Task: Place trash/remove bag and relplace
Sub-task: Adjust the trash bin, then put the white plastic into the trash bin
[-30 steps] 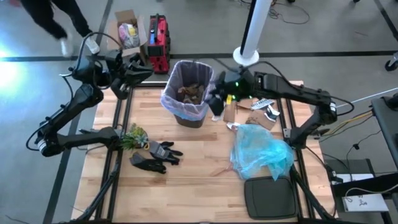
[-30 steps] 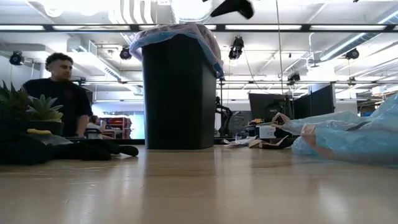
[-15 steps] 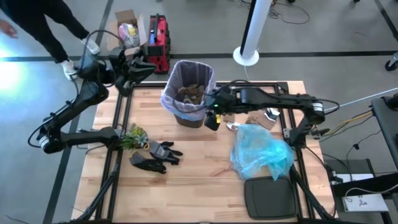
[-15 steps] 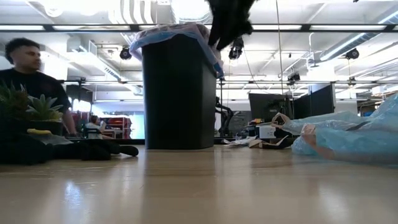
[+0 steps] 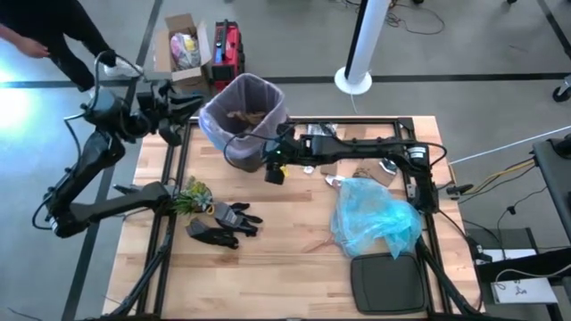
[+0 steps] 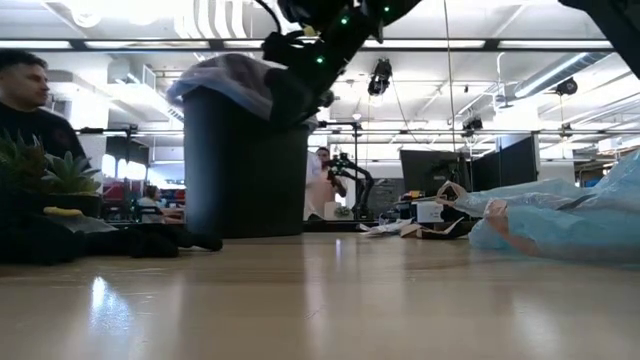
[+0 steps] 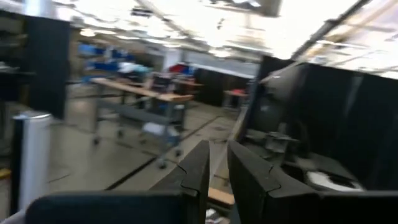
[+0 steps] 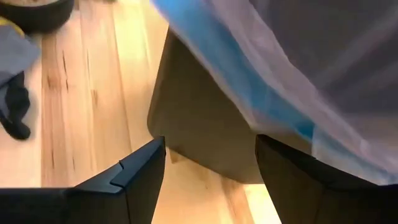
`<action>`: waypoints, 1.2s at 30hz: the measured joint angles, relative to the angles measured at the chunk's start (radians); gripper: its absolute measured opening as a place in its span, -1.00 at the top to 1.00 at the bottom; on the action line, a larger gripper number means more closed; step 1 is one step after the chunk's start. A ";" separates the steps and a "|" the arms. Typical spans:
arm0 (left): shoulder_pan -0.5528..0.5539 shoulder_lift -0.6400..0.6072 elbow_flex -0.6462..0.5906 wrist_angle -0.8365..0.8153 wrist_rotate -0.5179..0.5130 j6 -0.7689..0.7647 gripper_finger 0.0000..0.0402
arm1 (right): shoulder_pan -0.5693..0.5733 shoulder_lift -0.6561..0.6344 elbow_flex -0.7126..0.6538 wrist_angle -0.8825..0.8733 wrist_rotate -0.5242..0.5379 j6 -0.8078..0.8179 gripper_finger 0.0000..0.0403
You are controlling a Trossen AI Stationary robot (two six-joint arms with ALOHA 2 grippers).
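The black bin [image 5: 239,152] stands at the table's far left, lined with the pale pink bag [image 5: 214,125] whose blue-hemmed top [image 8: 249,81] folds over the rim. Brown trash [image 5: 241,114] lies inside it. More trash, cardboard and white paper [image 5: 357,171], lies at the far right. My right gripper [image 5: 261,157] is open at the bin's right side, just below the bag's overhang [image 6: 250,85]. My left gripper [image 5: 196,101] hovers shut beyond the table's far left corner, pointing toward the bin. My right gripper meets the bin's upper wall [image 8: 205,137] from the table's right, slanting down, with its open fingers [image 8: 134,177] spread toward the wall below the bag's hem. The exact place of touch is hidden by the gripper itself. The bin stands on the table.
A light blue plastic bag [image 5: 375,218] lies right of centre, with a black lid [image 5: 388,283] at the near right. Black gloves [image 5: 223,223] and a small plant [image 5: 189,194] sit near the left. A person [image 6: 25,100] stands beyond the far left corner.
My right gripper has come down from above the bin's right rim and swept toward the table's left edge, rolling as it went. The bin with its bag has slid along the table toward the left. My left gripper has drawn back a little toward the left edge.
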 joint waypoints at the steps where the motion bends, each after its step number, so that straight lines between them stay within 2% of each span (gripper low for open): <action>1: 0.000 -0.005 0.000 -0.019 -0.012 0.000 0.79 | 0.000 0.000 0.000 -0.003 0.000 0.009 -0.18; 4: 0.000 -0.004 0.000 -0.066 -0.016 0.001 0.79 | 0.000 -0.005 0.000 -0.085 0.001 0.032 -0.18; 10: -0.011 0.090 -0.002 -0.093 -0.019 -0.018 0.74 | -0.002 -0.099 -0.010 -0.370 0.003 0.041 -0.12; 14: -0.080 0.177 -0.005 -0.060 -0.022 0.023 0.64 | -0.002 -0.210 -0.101 -0.481 0.012 0.082 -0.06; 18: -0.198 0.263 -0.002 0.012 -0.043 0.050 0.50 | -0.002 -0.382 -0.231 -0.512 0.023 0.216 -0.01; 21: -0.308 0.343 -0.002 0.034 -0.113 0.093 0.40 | 0.006 -0.512 -0.333 -0.514 0.029 0.355 0.01; 26: -0.460 0.487 0.001 0.119 -0.302 0.170 0.28 | 0.018 -0.721 -0.468 -0.514 0.055 0.505 0.00; 31: -0.553 0.633 0.100 0.134 -0.436 0.171 0.23 | 0.014 -0.855 -0.569 -0.509 0.115 0.489 0.03; 36: -0.639 0.799 0.266 0.120 -0.692 0.201 0.25 | 0.006 -0.934 -0.668 -0.490 0.159 0.321 0.05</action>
